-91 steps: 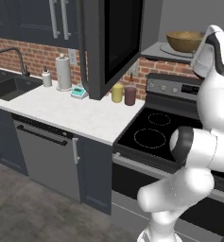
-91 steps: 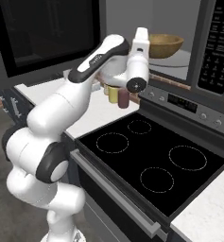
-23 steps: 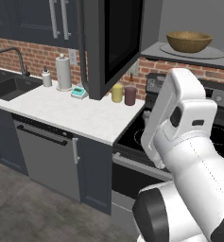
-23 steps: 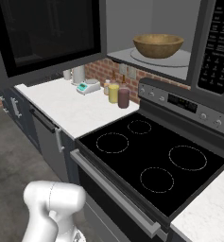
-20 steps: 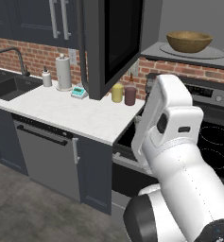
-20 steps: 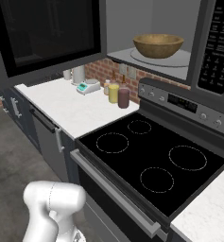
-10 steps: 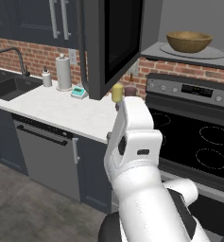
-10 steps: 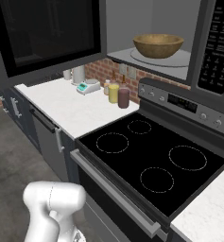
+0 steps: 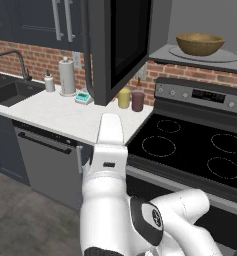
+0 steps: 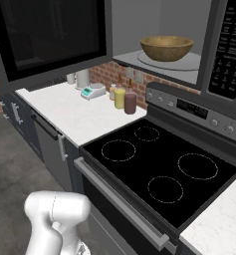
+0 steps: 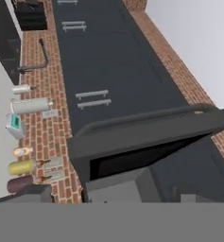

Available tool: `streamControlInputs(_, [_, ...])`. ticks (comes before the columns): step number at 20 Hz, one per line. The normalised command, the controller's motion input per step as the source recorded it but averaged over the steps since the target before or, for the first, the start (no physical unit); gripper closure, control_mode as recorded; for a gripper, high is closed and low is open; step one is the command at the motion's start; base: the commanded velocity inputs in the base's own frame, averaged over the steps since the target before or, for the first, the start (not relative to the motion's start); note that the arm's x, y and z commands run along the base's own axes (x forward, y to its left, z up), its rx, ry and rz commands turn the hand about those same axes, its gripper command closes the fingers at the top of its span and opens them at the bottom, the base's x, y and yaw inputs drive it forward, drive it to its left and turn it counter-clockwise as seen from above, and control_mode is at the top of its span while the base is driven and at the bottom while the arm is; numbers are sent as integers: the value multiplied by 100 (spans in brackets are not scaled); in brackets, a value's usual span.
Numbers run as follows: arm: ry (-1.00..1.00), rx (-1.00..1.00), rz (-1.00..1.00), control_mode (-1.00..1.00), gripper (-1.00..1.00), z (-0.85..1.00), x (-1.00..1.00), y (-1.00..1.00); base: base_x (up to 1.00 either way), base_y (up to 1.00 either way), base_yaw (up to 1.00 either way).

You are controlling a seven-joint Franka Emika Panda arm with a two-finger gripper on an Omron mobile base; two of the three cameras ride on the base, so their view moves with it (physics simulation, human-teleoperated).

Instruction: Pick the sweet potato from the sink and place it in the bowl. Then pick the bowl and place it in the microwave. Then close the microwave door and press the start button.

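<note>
The wooden bowl (image 9: 200, 44) (image 10: 167, 48) sits on the round plate inside the microwave (image 10: 139, 20), above the stove. The microwave door (image 9: 117, 45) (image 10: 50, 35) (image 11: 146, 142) stands swung open to the left, out over the counter. The sweet potato is hidden. At the far left lies the black sink (image 9: 7, 92) with its faucet (image 9: 17, 60). My white arm (image 9: 107, 170) is folded low in front of the counter's right end, below the door. My gripper is open and holds nothing; the hand view looks along the door's edge.
A black stove (image 9: 190, 145) lies under the microwave, whose button panel (image 10: 231, 50) is at the right. On the white counter (image 9: 55, 112) stand a paper towel roll (image 9: 66, 76), a small teal scale (image 9: 83, 97), a yellow jar (image 9: 123, 98) and a dark jar (image 9: 138, 101).
My arm has drawn back from the bowl in the microwave and swung down and left, from before the stove to before the counter. Bowl and door have not moved.
</note>
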Motion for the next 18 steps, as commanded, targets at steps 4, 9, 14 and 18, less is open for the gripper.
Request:
streamControlInputs(4, [-5, 0, -20, -100, -100, -26, 68, 24, 0, 0, 0])
streamControlInputs(9, [-1, 0, -15, -100, -100, -24, 69, 32, 0, 0, 0])
streamControlInputs(14, [1, 0, -1, -100, -100, -6, 69, 16, 0, 0, 0])
streamControlInputs(18, [0, 0, 0, -100, -100, 0, 67, 9, 0, 0, 0])
